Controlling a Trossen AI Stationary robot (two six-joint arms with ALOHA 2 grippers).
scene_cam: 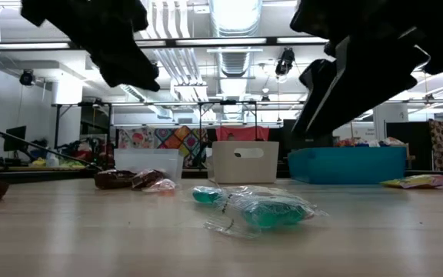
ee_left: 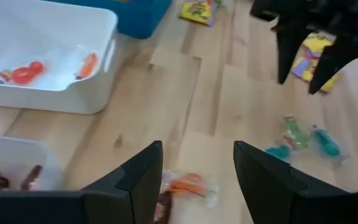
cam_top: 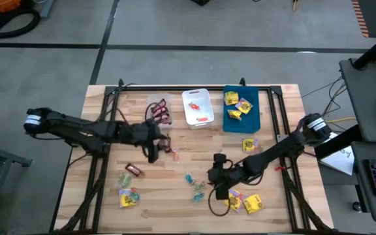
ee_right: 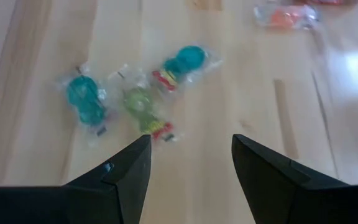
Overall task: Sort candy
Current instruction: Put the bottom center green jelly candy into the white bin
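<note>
On wooden table (cam_top: pixel 175 196), teal candy (ee_right: pixel 86 96) (workshop behind).

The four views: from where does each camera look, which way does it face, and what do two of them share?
High view: above the table, looking straight down; both arms show, left pincer and right pincer.
Low view: at table-top height, looking level across; dark arm parts hang from above, teal candies in front.
Left wrist view: looks past its open fingers toward the white tray.
Right wrist view: looks past its open fingers down at the teal candies.
Shared: the teal candies appear in all four views.
</note>
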